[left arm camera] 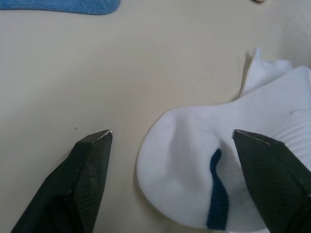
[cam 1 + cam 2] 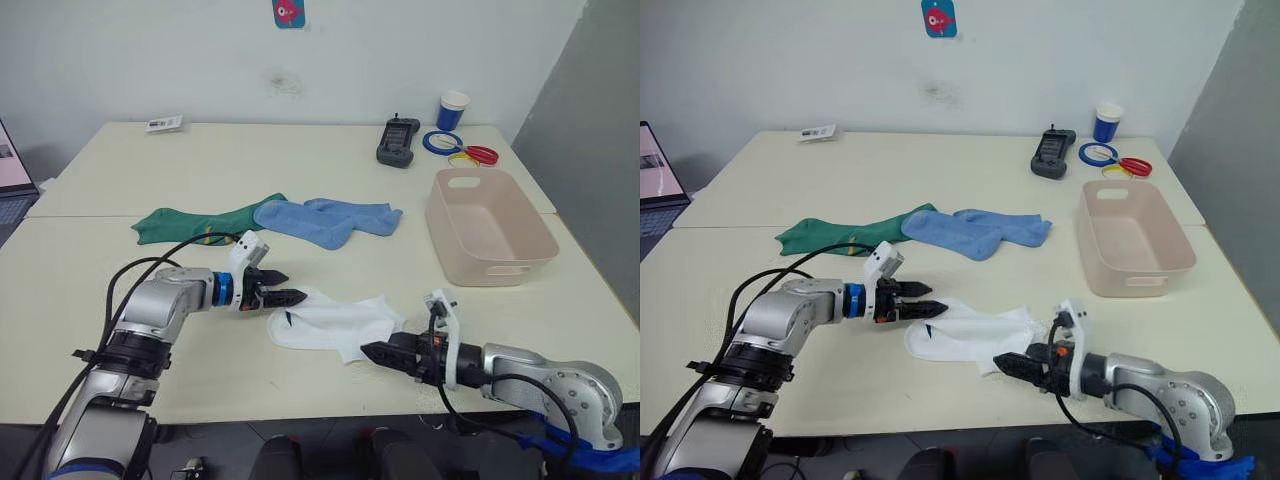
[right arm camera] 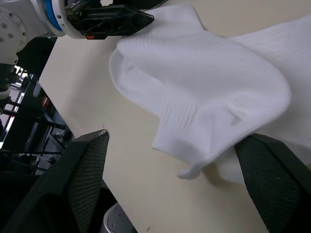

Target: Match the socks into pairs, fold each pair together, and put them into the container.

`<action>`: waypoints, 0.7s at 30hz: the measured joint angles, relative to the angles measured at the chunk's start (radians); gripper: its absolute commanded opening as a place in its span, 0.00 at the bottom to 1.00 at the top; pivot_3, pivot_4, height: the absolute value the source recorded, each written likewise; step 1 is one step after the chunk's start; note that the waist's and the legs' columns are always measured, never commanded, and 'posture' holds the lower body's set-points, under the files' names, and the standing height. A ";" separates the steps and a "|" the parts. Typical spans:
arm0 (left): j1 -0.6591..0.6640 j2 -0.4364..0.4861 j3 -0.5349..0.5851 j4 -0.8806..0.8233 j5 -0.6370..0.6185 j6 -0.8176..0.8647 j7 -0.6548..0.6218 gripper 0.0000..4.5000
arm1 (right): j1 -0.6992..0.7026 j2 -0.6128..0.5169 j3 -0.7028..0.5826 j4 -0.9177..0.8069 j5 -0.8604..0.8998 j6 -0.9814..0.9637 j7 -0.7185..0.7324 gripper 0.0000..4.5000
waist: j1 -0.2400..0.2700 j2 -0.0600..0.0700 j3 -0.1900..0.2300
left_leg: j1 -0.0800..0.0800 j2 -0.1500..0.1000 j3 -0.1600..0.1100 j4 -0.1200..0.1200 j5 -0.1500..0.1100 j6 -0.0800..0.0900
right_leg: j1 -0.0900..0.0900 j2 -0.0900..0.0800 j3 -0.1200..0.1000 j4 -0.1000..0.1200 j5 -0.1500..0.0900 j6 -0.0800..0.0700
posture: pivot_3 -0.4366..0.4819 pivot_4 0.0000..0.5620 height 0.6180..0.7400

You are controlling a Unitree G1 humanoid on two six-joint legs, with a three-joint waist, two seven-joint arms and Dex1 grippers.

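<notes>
Two white socks (image 2: pixel 335 325) lie heaped together at the table's front middle; a dark blue mark (image 1: pixel 217 194) shows on one toe. My left gripper (image 2: pixel 296 287) is open at the heap's left end, its fingers (image 1: pixel 87 170) straddling that toe. At the heap's right front edge my right gripper (image 2: pixel 368 351) is open too, with a ribbed white cuff (image 3: pixel 184 121) lying between its fingers (image 3: pixel 274 170). Behind the heap lie the light blue socks (image 2: pixel 330 220) and, to their left, the dark green socks (image 2: pixel 200 222). The pink-beige container (image 2: pixel 455 250) stands empty at the right.
At the back right are a black handset (image 2: pixel 397 142), a blue-and-white cup (image 2: pixel 452 111), a blue tape ring (image 2: pixel 441 142) and red scissors (image 2: pixel 478 154). A small card (image 2: pixel 164 123) lies at the back left. A laptop (image 2: pixel 8 170) sits at the left edge.
</notes>
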 measured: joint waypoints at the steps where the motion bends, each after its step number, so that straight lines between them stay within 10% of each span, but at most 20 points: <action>1: 0.000 -0.003 -0.001 0.001 0.004 -0.003 0.000 0.63 | -0.008 0.010 -0.008 0.006 0.003 0.005 -0.011 0.70 | 0.000 0.000 0.000 | 0.000 0.000 0.000 0.000 0.000 0.000 | 0.000 0.000 0.000 0.000 0.000 0.000 | 0.48 0.27 1.00; 10: 0.028 -0.010 0.013 -0.006 0.019 -0.019 0.008 0.00 | -0.057 0.018 -0.049 0.021 0.037 0.045 -0.035 0.01 | -0.002 0.000 0.000 | 0.000 0.000 0.000 0.000 0.000 0.000 | 0.000 0.001 0.000 0.000 0.000 0.000 | 0.48 0.27 1.00; 21: 0.162 -0.052 0.209 -0.273 -0.088 0.033 0.144 0.00 | -0.168 -0.090 -0.050 0.116 0.066 0.047 0.025 0.01 | -0.002 0.000 0.000 | 0.000 0.001 0.000 0.000 0.000 0.000 | 0.000 0.000 0.000 0.000 0.000 0.000 | 0.48 0.27 1.00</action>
